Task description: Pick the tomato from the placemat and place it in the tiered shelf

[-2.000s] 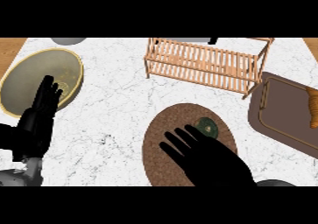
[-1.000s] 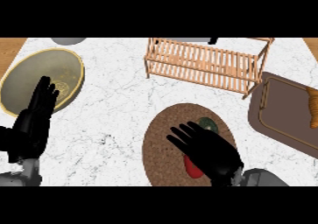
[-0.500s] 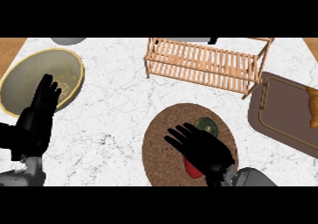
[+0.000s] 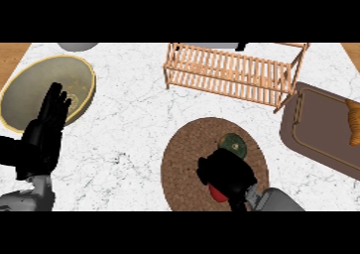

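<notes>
Right hand (image 4: 226, 172) since lowered over placemat, curled round tomato (image 4: 217, 193), left hand (image 4: 42, 136) kept open, unmoved.

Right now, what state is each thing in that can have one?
right hand: shut on the tomato, over the placemat.
tomato: in the right hand, mostly hidden; cannot tell whether it is lifted.
left hand: open, resting at the view's left.
tiered shelf: tomato not yet in it.
placemat: flat on the counter.
tray: holds a croissant.
</notes>
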